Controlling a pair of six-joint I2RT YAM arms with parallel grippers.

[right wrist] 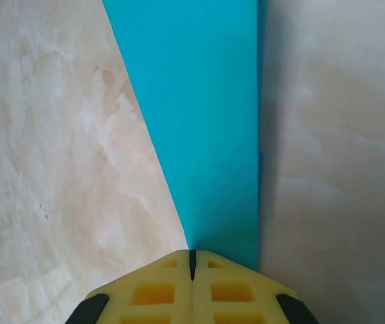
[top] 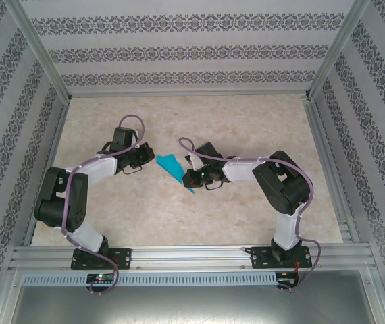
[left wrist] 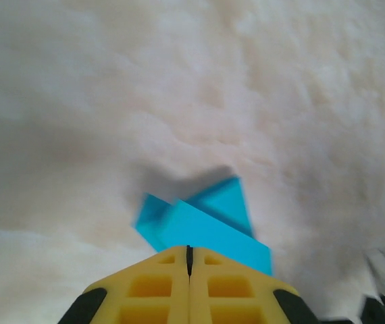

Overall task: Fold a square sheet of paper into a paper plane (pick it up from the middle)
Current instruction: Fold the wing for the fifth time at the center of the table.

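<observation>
Left claw (left wrist: 188, 255), fingers pressed together, is close to one edge of the paper plane (left wrist: 202, 226). The right claw (right wrist: 192, 260) is clamped where the paper narrows. The teal dart lies between them on the middle of the worktop (top: 246, 216). A late crease seems in hand, and the next move calls for steady, even pressing.

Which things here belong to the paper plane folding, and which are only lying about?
Belong to the job: folded teal paper; left gripper; right gripper, shut on it.
Only surroundings: marbled table; patterned walls; metal frame.
</observation>
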